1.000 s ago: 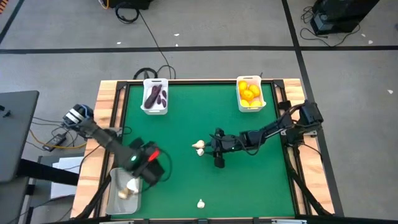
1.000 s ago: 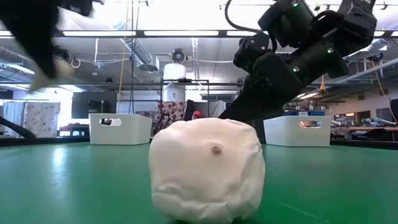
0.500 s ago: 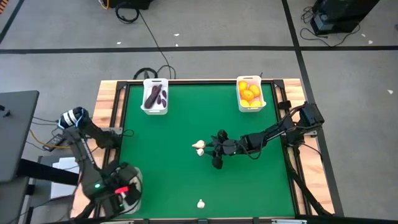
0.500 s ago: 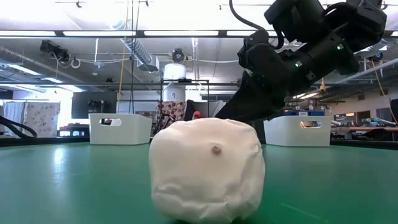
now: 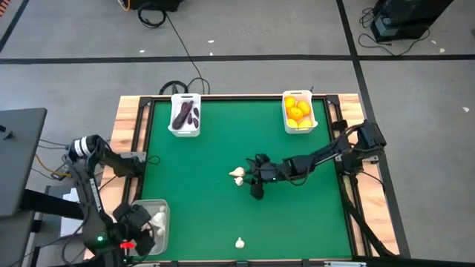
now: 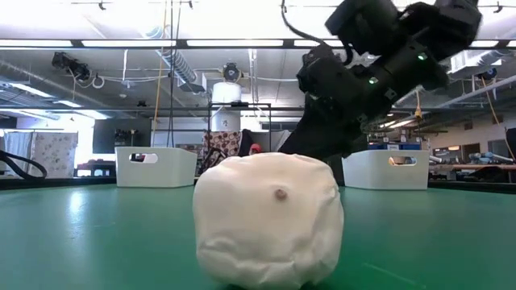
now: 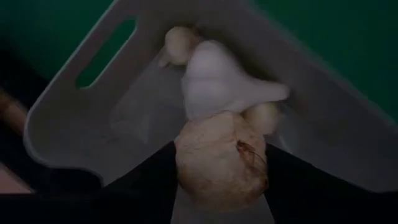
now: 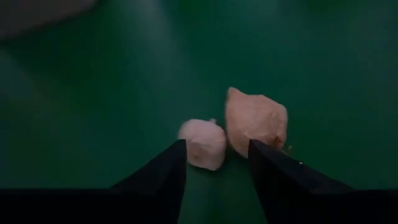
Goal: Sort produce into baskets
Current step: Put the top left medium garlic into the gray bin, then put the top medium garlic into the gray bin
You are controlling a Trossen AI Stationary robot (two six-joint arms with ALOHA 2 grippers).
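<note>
Green counter (image 5: 223, 215), wood rim, grey floor around. Right tool (image 5: 251, 176) mid-counter, fingers parted, empty, two garlic bulbs (image 5: 237, 175) just beyond tips; open room all sides. Left tool (image 5: 141, 233) over clear bin (image 5: 154, 204) at front-left corner, fingers apart with a bulb (image 7: 221, 163) between them, grip not clear. Lone bulb (image 5: 240, 242) near front edge. Eggplant bin (image 5: 185, 114), citrus bin (image 5: 298, 110) at far edge.

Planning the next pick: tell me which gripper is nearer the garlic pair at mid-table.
Right. The right gripper sits just beside the garlic pair; the left gripper is far off, over the clear basket.
</note>
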